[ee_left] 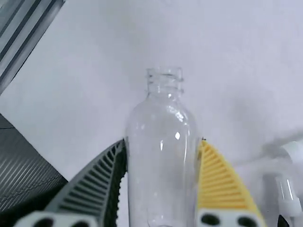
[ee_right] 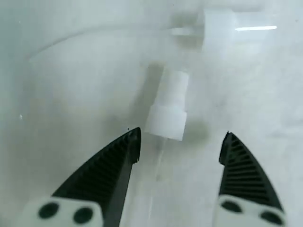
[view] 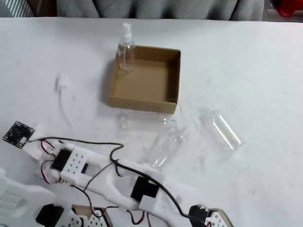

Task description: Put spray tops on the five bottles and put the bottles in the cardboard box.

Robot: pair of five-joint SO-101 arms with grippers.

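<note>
The left end effector is clenched on an uncapped bottle. Its grey and yellow fingers press either side of the clear plastic body, and the threaded neck is bare. The right end effector is released, its black fingers spread wide over the white desk. A white spray top lies just ahead of the gap.

In the high view, a capped bottle stands upright in a far corner of the cardboard box. A clear lying bottle rests on its side on the desk near the box, and a second lying bottle rests beside it.
</note>
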